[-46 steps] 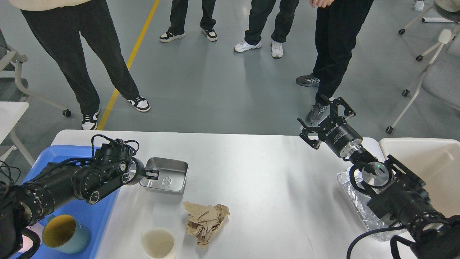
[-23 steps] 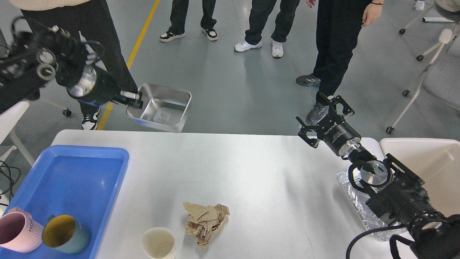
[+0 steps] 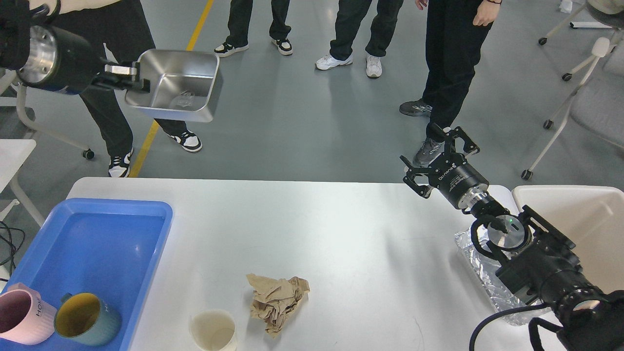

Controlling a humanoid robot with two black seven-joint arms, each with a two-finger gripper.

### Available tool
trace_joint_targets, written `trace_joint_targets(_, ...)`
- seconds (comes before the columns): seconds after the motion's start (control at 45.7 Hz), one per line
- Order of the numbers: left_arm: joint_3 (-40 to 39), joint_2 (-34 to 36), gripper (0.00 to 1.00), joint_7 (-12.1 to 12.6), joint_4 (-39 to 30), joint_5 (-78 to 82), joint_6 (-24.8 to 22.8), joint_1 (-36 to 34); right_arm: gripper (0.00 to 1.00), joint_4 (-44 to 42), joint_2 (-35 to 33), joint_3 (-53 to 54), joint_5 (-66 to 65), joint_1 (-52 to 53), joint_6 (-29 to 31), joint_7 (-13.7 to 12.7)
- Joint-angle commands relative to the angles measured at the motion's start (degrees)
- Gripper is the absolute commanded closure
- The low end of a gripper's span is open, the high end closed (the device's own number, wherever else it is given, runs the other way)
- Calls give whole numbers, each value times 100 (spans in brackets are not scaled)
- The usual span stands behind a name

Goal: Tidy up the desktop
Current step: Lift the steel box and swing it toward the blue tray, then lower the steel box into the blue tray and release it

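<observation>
Desktop (image 3: 341,234) sits low in view, well below and to the right of the left gripper (image 3: 127,78), which is raised high at the upper left, out past the desk's far edge. Left gripper pinches the left rim of a steel tray (image 3: 175,85), fingers pressed on it, tray held in the air over the floor, tilted so its inside faces the camera. Left arm comes in from the top left corner, roughly horizontal. Right gripper (image 3: 441,151) hangs just over the desktop's far right edge, fingers spread, nothing between them; right arm runs up diagonally from the bottom right. On the desktop: blue tray (image 3: 97,229) at left with pink mug (image 3: 22,317) and teal mug (image 3: 85,321) inside, paper cup (image 3: 213,331) and crumpled brown paper (image 3: 277,302) near the front, foil container (image 3: 480,273) under the right arm
</observation>
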Motion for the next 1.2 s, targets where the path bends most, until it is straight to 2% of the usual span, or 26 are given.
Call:
trace_joint_targets(0.0,-137,493,100,-258,406,22,1,652,0,0,6,-8,1,-2,0,0)
trace_joint_targets(0.109,-208,643,100,-706,1188,154,1,1171,0,9,24,-8,1,-2,0,0)
trace_joint_targets(0.262,12,626,100,-2199,2120,1409,7,1874,0,53,41,-8,1,-11,0,0)
trace_joint_targets(0.328,222,503,100,-2762,2568,1858,647,2147,0,53,41,-8,-8,-11,0,0)
trace_joint_targets(0.394,661,196,100,-3167,3113,1982,1061,2200,0,53,41,-43,-52,-37,0,0)
trace_joint_targets(0.547,1821,-543,100,-3984,4537,1877,1817,2183,0,53,50,-52,-70,-99,0,8)
trace_joint_targets(0.591,2085,-754,100,-4152,4853,1789,2019,2183,0,53,50,-52,-70,-125,0,8)
trace_joint_targets(0.7,2569,-1114,100,-4302,5434,1351,2257,2209,0,53,50,-61,-70,-178,0,8)
trace_joint_targets(0.919,3299,-1554,100,-4284,5786,620,2749,2420,0,53,59,-61,-70,-222,0,8)
trace_joint_targets(1.181,3378,-1906,99,-4170,6077,207,3233,2789,0,53,50,-61,-70,-249,0,8)
